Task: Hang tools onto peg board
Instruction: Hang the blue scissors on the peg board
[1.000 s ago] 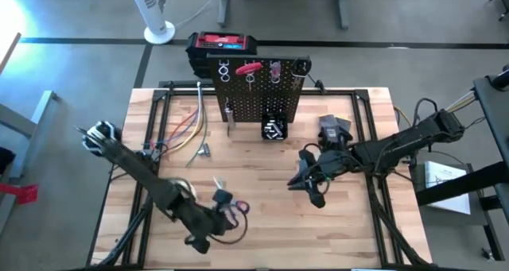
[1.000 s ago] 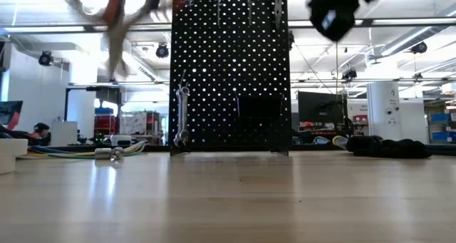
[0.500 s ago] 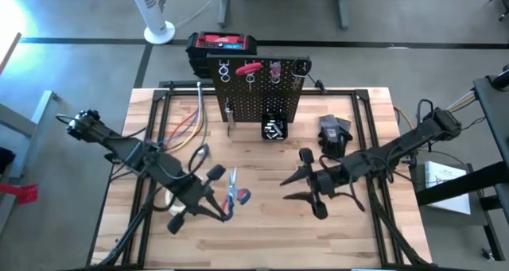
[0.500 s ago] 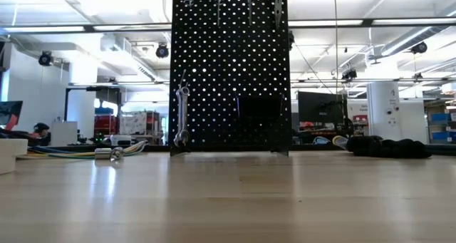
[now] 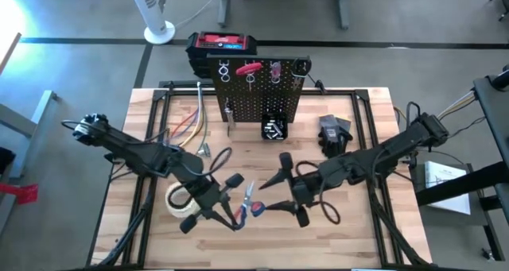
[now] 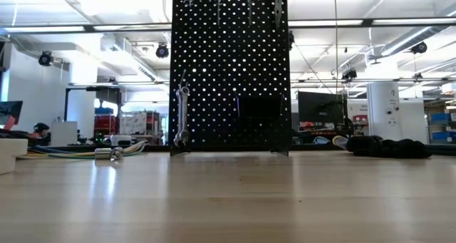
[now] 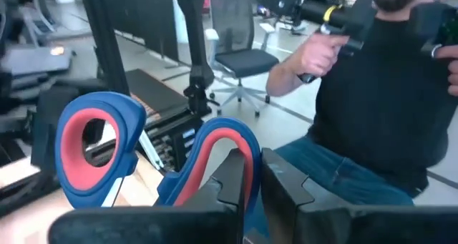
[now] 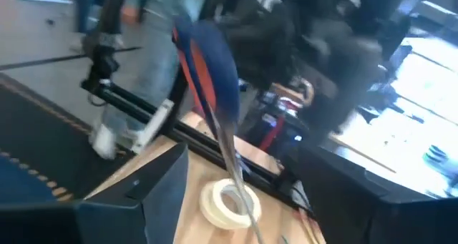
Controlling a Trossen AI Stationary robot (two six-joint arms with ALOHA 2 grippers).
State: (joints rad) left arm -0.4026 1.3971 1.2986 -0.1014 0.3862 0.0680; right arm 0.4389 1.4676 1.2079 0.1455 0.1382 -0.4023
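Note:
Scissors [image 5: 250,199] with blue handles lined in red hang in the air over the middle of the table, with my left gripper [image 5: 236,214] shut on them. My right gripper [image 5: 269,194] faces it, open; its fingers are still just short of the scissors. The black peg board [image 5: 258,92] stands upright at the table's far side with several tools hanging from hooks along its top. A wrench [image 6: 182,115] hangs on the board's face and a small bin [image 5: 274,128] sits at its foot. My left gripper pinches one blue handle loop [image 7: 227,144] of the scissors between its two fingers [image 7: 286,190], roughly level, coming from the table's left. The other loop [image 7: 96,140] stands free beside it. The scissors are lifted clear of the table, blades toward the peg board.
A white tape roll [image 5: 181,201] lies below my left arm. A black glove [image 5: 334,130] lies right of the peg board, coloured cables [image 5: 187,132] left of it, and a red-and-black toolbox [image 5: 221,44] behind it. A person [image 7: 379,94] stands on the table's near side.
My left gripper has risen with the scissors and tipped toward level. My right gripper has moved toward the table's left edge, up to the scissors, rolled, and opened wide.

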